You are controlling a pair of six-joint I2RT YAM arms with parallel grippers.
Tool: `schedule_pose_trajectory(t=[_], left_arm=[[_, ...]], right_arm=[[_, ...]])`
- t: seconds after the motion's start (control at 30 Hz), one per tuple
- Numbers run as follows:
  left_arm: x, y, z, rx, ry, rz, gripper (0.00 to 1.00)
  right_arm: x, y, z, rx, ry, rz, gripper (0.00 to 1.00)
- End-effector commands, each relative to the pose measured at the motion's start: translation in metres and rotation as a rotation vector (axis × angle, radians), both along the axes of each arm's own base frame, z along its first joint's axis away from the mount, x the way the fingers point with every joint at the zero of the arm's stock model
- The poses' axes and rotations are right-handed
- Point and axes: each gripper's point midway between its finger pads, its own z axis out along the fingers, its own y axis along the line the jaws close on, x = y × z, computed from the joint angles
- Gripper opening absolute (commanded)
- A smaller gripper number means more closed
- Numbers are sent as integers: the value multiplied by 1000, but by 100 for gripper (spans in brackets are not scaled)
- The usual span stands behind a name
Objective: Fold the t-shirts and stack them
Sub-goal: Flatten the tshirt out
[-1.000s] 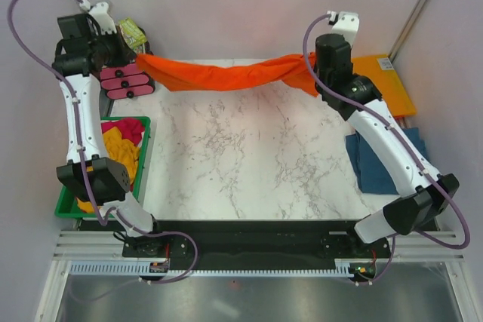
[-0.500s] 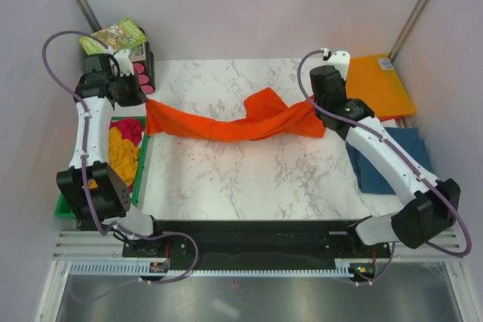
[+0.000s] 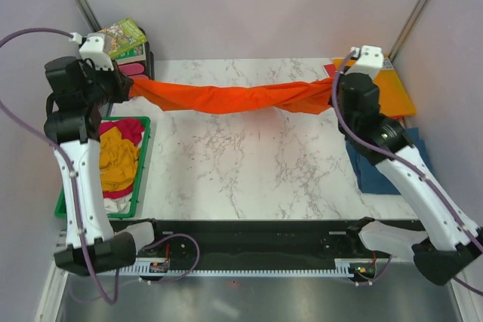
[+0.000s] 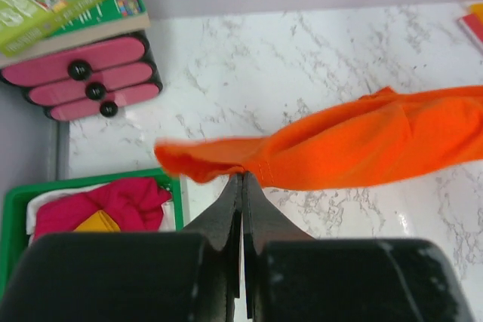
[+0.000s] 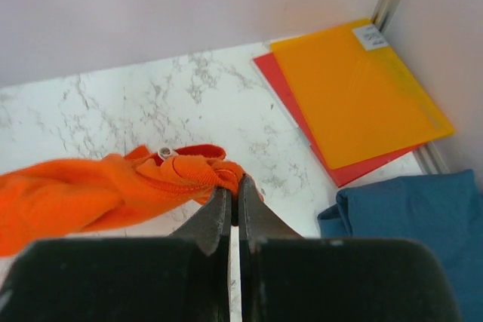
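Observation:
The bright orange t-shirt [image 3: 226, 99] hangs stretched in the air above the back of the marble table, twisted along its length. My left gripper [image 3: 128, 88] is shut on its left end [image 4: 249, 164]. My right gripper [image 3: 336, 96] is shut on its right end at the ribbed collar [image 5: 204, 173]. A teal-blue t-shirt [image 3: 373, 164] lies folded at the table's right edge and shows in the right wrist view [image 5: 407, 216]. Mustard-yellow [image 3: 117, 160], magenta [image 3: 128, 130] and white tees lie in the green bin [image 3: 143, 156].
Flat orange [image 3: 392, 84] and red folders lie at the back right corner; in the right wrist view the orange one [image 5: 355, 88] lies on the red one. A book [image 3: 117, 35] on pink-fronted items [image 4: 83, 84] stands at the back left. Grey walls enclose the table.
Both grippers rose and moved apart, pulling the sagging orange t-shirt taut again above the table's back. The left arm swung up and left, the right arm to the right.

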Motion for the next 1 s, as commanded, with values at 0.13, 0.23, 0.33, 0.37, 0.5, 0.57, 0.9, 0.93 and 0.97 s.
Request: schedule_pose_trajectory(t=[0.13,0.23,0.33,0.37,0.5,0.57,0.9,0.93,0.97], left_arm=[[-45,-7,52,49,-145,4,2],[-22,-5,44,9,-111,0,2],[17,0,21,-38,-41,-11,2],[29,2,17,-46,-32,-14,2],[84,10,10,-56,2,-19,2],[110,10,-3,-54,30,-19,2],[145,2,-58,-79,152,-12,2],[142,2,-64,-79,164,-12,2],[134,1,-56,-74,145,-12,2]], right_arm=[[-40,-42,49,-28,-103,-88,0],[-21,-36,39,-57,-71,-95,0],[10,-27,17,-75,-21,-98,0],[19,-25,15,-73,-23,-106,0],[60,-19,12,-45,-17,-133,0],[80,-15,7,-58,-1,-142,0],[116,8,-8,-65,30,-105,0],[114,8,-13,-57,38,-101,0],[111,9,-25,-55,61,-93,0]])
